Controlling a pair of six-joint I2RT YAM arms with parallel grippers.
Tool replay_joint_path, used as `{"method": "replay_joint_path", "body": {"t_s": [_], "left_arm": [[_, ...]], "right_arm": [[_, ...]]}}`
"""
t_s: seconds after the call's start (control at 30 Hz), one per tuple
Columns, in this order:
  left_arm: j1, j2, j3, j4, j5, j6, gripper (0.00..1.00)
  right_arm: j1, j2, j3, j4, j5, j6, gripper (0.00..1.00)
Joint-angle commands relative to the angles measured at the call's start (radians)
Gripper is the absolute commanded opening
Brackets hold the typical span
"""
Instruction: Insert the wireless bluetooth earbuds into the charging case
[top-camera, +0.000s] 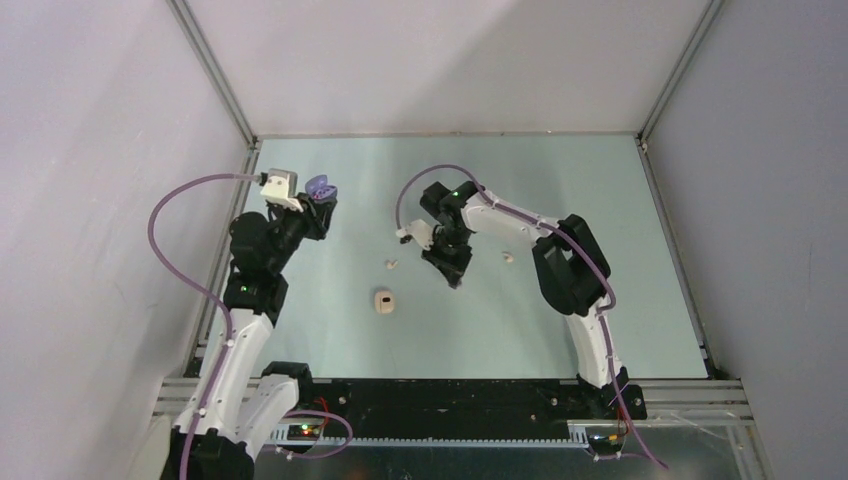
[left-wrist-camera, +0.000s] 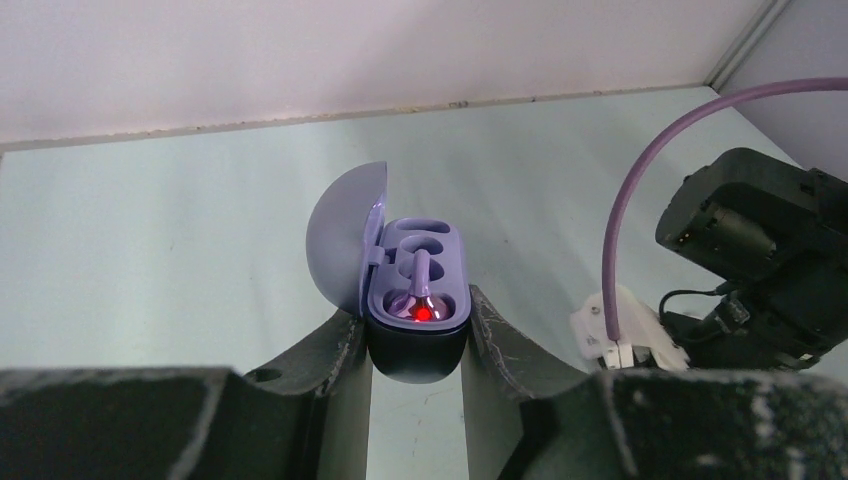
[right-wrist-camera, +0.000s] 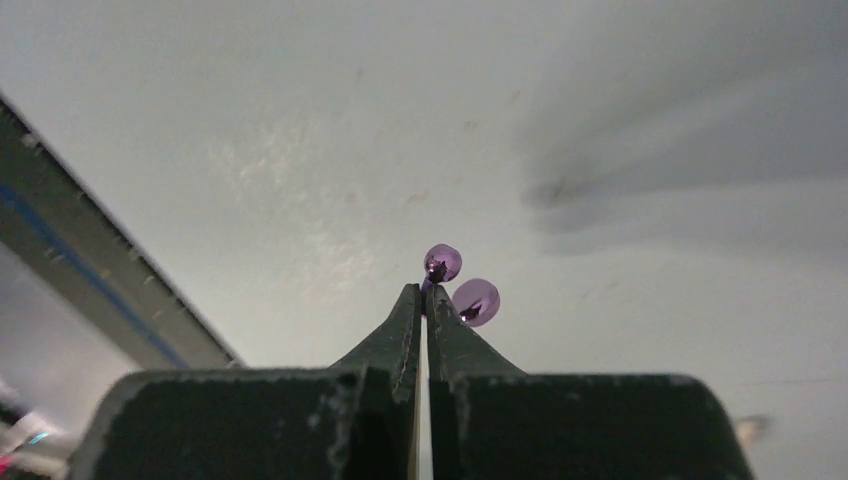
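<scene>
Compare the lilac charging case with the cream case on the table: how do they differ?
The lilac plastic charging case is clamped in the left tool; the cream rounded case lies loose on the pale green table. The lilac case's lid stands open, a red light lit; the cream case's lid state is too small to tell. Both are small and rounded.

Open lilac case (left-wrist-camera: 417, 356), earbud (left-wrist-camera: 419, 285) inside

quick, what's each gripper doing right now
left gripper: closed on the open purple charging case
right gripper: closed on a purple earbud
</scene>
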Motion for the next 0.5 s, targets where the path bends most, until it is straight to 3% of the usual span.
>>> {"method": "replay_joint_path", "body": {"t_s": [0.0,0.23,0.47], "left_arm": [[0.008,0.025,0.024,0.057,0.093,0.020,0.00],[0.006,0.071,-0.025,0.121,0.372,0.094,0.00],[0.000,0.107,0.019,0.011,0.555,0.264,0.00]], "right_arm": [[-0.046,-0.035,-0.037,-0.166,-0.109,0.113,0.01],[-0.159,0.062,0.057,-0.284,-0.333,0.030,0.02],[-0.208,0.109,0.188,-0.455,-0.520,-0.070,0.00]]}}
